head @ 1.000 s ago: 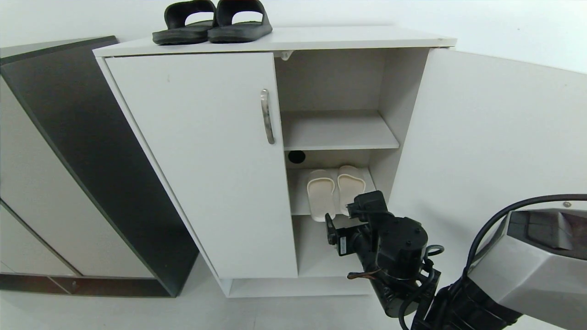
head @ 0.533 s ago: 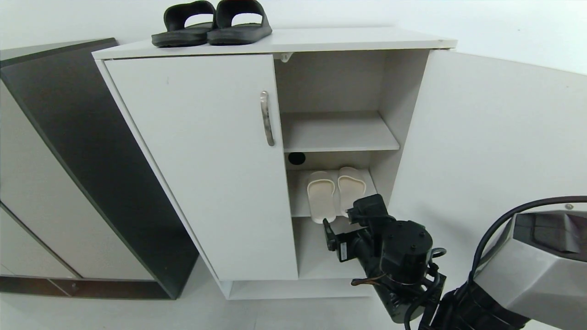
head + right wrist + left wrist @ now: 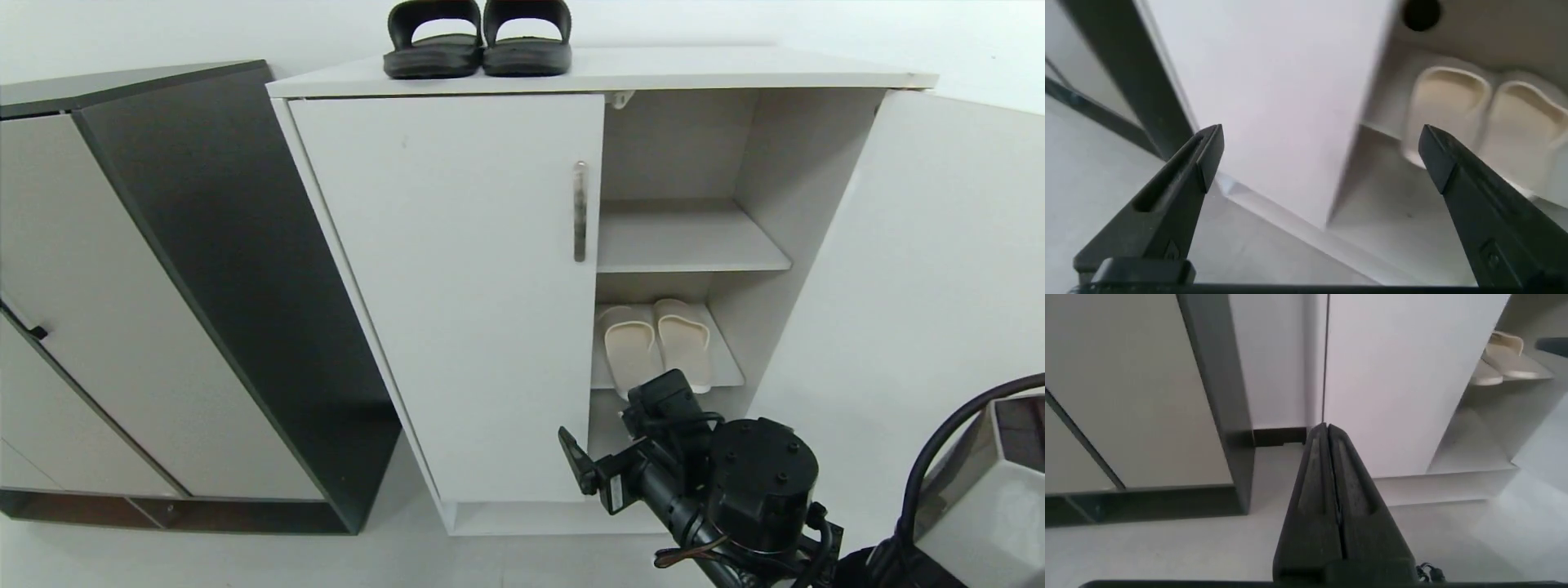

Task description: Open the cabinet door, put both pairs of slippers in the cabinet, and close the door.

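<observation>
A pair of black slippers (image 3: 478, 41) stands on top of the white cabinet (image 3: 735, 73). Its left door (image 3: 457, 286) is closed and its right door (image 3: 939, 286) is swung wide open. A pair of cream slippers (image 3: 657, 343) lies side by side on the middle shelf, also seen as cream slippers (image 3: 1486, 106) and cream slippers (image 3: 1503, 359). My right gripper (image 3: 620, 445) hangs open and holds nothing, low in front of the opening near the closed door's edge; it appears as right gripper (image 3: 1319, 155). My left gripper (image 3: 1327, 449) is shut on nothing, low before the closed door.
A dark cabinet (image 3: 204, 245) with pale panels stands close on the white cabinet's left. An upper shelf (image 3: 686, 241) sits above the cream slippers and a bottom compartment lies below them. Pale floor (image 3: 245, 563) runs in front.
The head camera has turned, so the whole picture slid right. My right gripper has drawn back from the cream slippers' shelf, toward the closed door's edge.
</observation>
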